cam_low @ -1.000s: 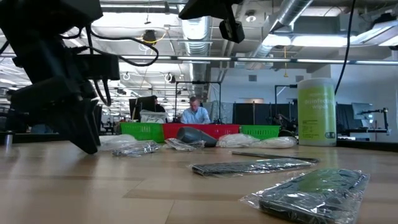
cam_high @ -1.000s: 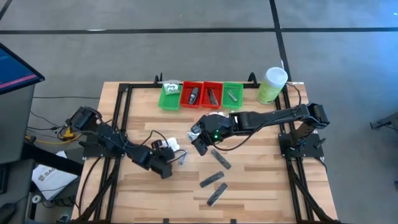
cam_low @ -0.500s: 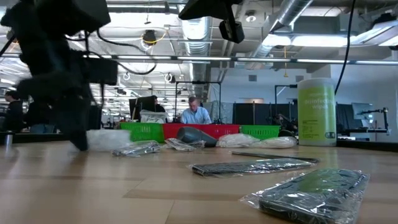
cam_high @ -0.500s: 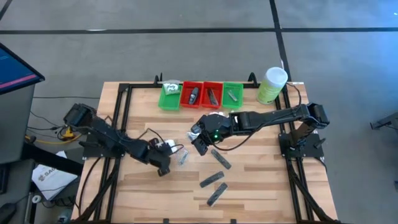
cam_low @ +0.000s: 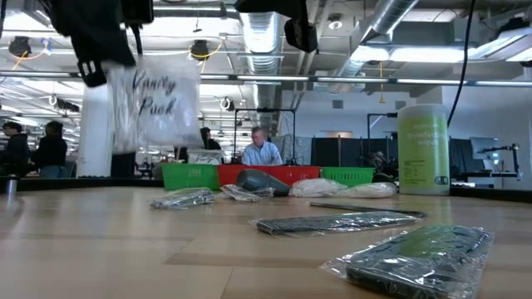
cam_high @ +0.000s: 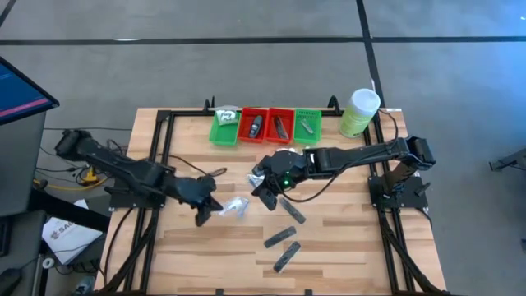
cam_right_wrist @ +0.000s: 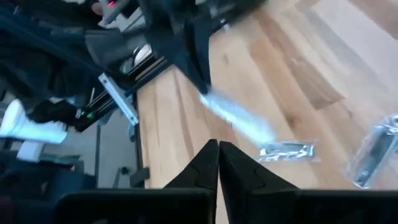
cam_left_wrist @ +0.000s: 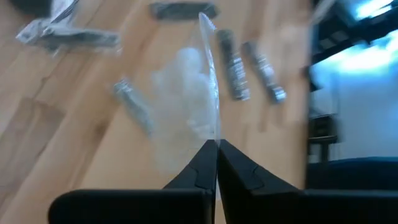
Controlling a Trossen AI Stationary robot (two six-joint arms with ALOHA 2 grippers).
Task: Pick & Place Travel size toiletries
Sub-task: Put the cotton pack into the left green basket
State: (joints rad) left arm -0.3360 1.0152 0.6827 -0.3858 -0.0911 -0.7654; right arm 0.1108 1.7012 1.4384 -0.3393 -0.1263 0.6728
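Behind your wooden table (cam_high: 345, 247) the low view shows an open workshop with people at desks. Your left gripper (cam_high: 205, 213), left of centre in the high view, is clamped shut on the edge of a clear white soft packet (cam_low: 154, 104), which hangs lifted off the table at the upper left of the low view. Your right gripper (cam_high: 267, 196) sits near the middle of the high view with its fingers pressed together, holding nothing you can see. Dark grey flat bars (cam_high: 280, 238) lie on the wood in the lower centre. One small silvery tube (cam_left_wrist: 132, 106) rests nearby. Red and green trays (cam_high: 265, 126) line the top edge, beside the pale green canister (cam_high: 359, 112).
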